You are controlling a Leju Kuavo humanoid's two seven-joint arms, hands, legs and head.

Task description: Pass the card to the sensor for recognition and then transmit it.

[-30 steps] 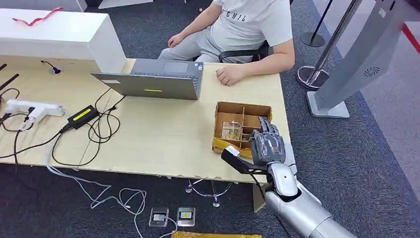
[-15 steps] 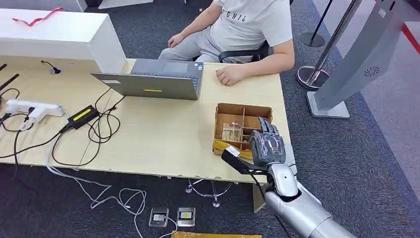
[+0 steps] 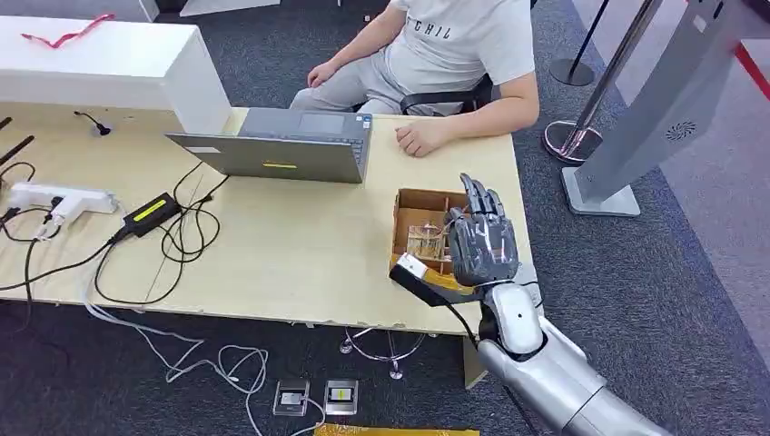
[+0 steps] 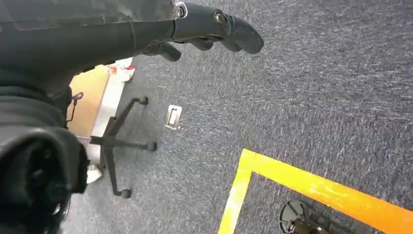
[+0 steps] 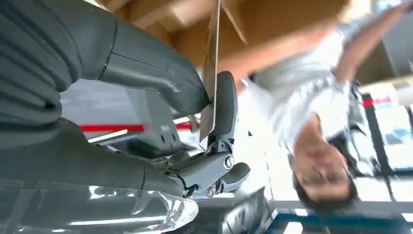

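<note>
Right wrist view: right robot hand [image 5: 146,97] pinches card [image 5: 210,73] edge-on; person's shirt [image 3: 463,36] reads "CHIL".

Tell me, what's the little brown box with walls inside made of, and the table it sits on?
The divided box looks like plain cardboard: matte brown, with thin walls and raw edges. The table seems to be wood or wood-look board: pale, smooth, with faint grain lines. From here I can't tell real wood from laminate.

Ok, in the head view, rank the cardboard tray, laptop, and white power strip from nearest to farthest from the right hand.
1. Cardboard tray: directly beneath the right hand, at the table's right end.
2. Laptop: mid-table, toward the seated person.
3. White power strip: far left end of the table.
</note>
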